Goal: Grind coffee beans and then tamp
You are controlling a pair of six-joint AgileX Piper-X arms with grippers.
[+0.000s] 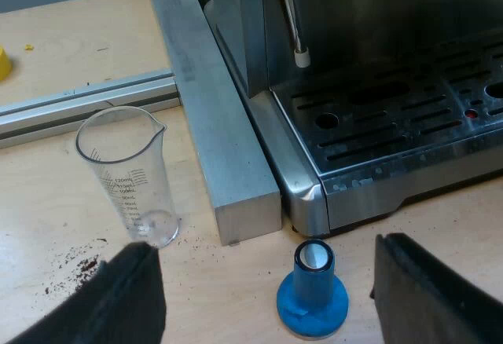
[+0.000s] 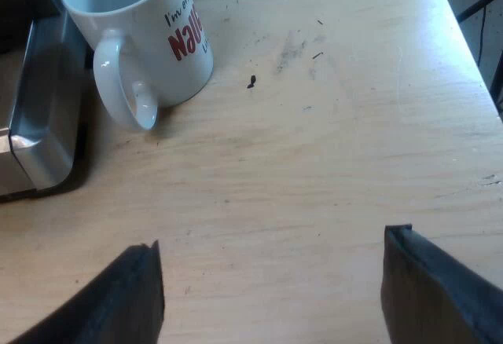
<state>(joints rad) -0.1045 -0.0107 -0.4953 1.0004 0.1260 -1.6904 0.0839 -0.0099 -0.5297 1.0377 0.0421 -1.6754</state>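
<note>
Left gripper [image 1: 263, 246], spread wide, hangs above the tamper [image 1: 313, 290] at the machine [image 1: 377, 124] corner, glass [image 1: 130, 179] nearby; right gripper [image 2: 273, 238], released, hangs over the table [image 2: 314, 163] near the mug [image 2: 141, 30].

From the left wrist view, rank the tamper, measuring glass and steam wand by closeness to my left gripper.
1. Blue tamper, upright between the left gripper's open jaws.
2. Measuring glass, standing beside one jaw.
3. Steam wand, hanging at the espresso machine's front.
</note>
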